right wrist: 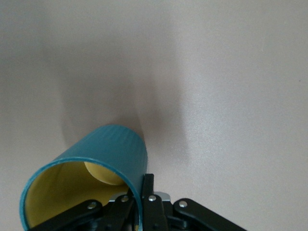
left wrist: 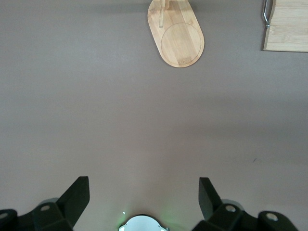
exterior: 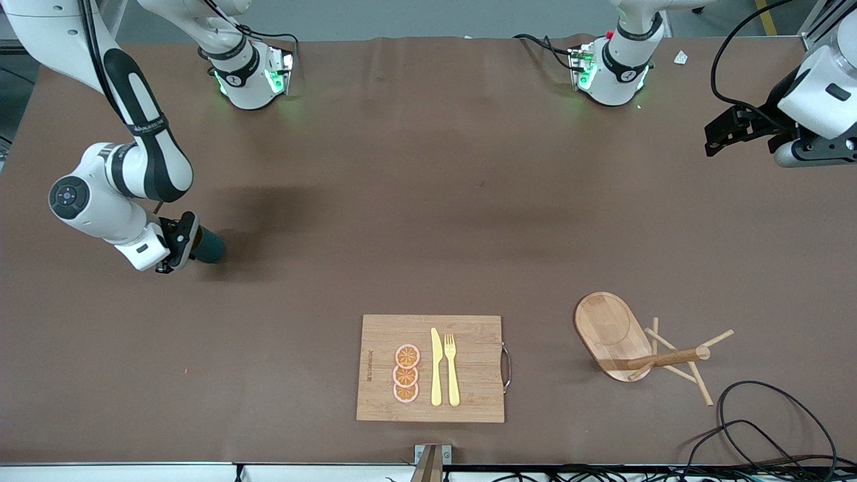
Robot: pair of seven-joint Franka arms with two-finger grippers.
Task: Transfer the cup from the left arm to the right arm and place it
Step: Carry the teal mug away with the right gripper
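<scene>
Right wrist view shows the right tool (right wrist: 140,202) pinching the cup's (right wrist: 96,166) rim, its long axis standing nearly upright, low over the bench (exterior: 428,201). The left tool (left wrist: 143,199), spread and empty, waits well apart.

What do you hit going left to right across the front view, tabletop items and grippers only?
right gripper shut on the cup → cutting board with orange slices, knife, fork → wooden peg rack → left gripper, open.
</scene>
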